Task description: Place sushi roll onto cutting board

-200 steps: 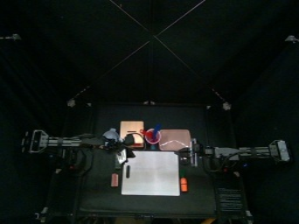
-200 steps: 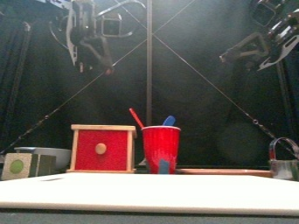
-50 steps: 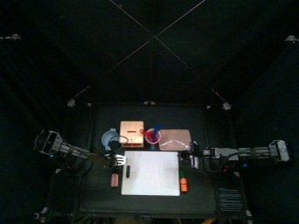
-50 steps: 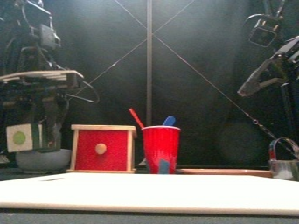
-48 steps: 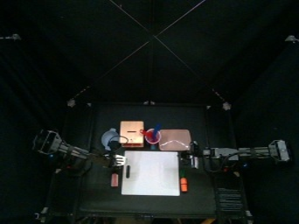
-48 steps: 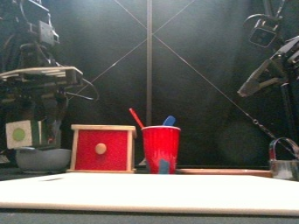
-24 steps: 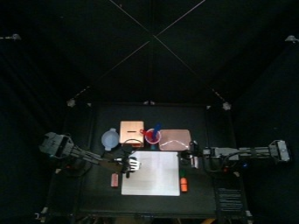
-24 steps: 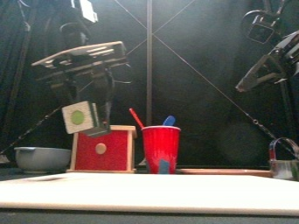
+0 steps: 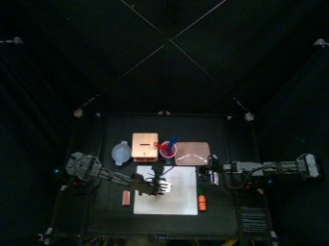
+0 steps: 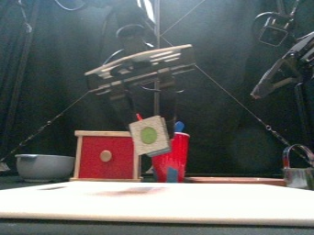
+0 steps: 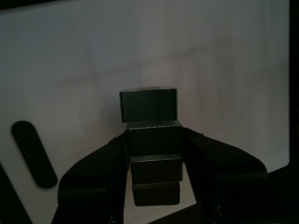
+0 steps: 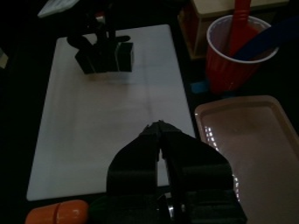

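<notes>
Swinging in from the bowl (image 10: 46,166) side, the left claw (image 10: 150,117) now hangs over the cutting board (image 9: 168,189), pinching the sushi roll (image 10: 150,135), which next needs lowering and releasing.

Red cup (image 10: 170,156) with utensils beside red-fronted wooden box (image 10: 106,155) — grey bowl (image 10: 43,166) further left, pinkish tray (image 12: 247,131) near cup.

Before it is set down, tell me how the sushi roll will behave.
The sushi roll looks blocky, flat-sided, so it probably won't roll on the cutting board. It shows no sag in the left hand, so likely firm.
</notes>
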You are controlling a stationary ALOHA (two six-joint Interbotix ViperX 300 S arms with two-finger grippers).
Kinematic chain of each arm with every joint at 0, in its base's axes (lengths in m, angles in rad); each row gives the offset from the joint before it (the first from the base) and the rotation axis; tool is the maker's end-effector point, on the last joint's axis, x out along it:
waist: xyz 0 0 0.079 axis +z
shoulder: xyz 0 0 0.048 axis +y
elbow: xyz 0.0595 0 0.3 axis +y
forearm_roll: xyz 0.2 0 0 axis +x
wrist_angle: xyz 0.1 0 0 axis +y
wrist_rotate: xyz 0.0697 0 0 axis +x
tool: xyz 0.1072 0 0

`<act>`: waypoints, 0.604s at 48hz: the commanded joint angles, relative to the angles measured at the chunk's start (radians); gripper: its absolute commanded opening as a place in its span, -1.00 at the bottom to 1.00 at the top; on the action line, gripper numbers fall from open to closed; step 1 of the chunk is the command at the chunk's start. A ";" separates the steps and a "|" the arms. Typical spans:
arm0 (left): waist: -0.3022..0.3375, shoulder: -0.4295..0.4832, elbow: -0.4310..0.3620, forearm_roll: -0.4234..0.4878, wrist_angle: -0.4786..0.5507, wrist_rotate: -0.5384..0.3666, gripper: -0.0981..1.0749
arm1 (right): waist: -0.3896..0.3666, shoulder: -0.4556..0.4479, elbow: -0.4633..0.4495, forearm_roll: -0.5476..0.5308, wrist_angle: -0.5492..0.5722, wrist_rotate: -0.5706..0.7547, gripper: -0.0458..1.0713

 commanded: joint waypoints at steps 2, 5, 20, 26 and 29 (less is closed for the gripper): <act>0.018 0.023 -0.086 0.003 0.002 0.014 0.38 | 0.006 0.003 -0.021 0.008 0.003 0.000 -0.89; 0.031 0.052 -0.112 0.002 0.003 0.029 0.41 | 0.006 0.003 -0.017 0.005 0.003 0.000 -0.89; 0.064 0.112 -0.176 -0.037 0.008 0.060 0.63 | 0.006 0.000 -0.005 0.000 0.020 -0.002 -0.89; 0.067 0.110 -0.179 -0.054 0.026 0.063 0.70 | 0.006 0.000 0.003 0.000 0.034 -0.002 -0.89; 0.067 0.106 -0.179 -0.057 0.038 0.064 0.72 | 0.006 -0.002 0.006 0.000 0.035 -0.002 -0.89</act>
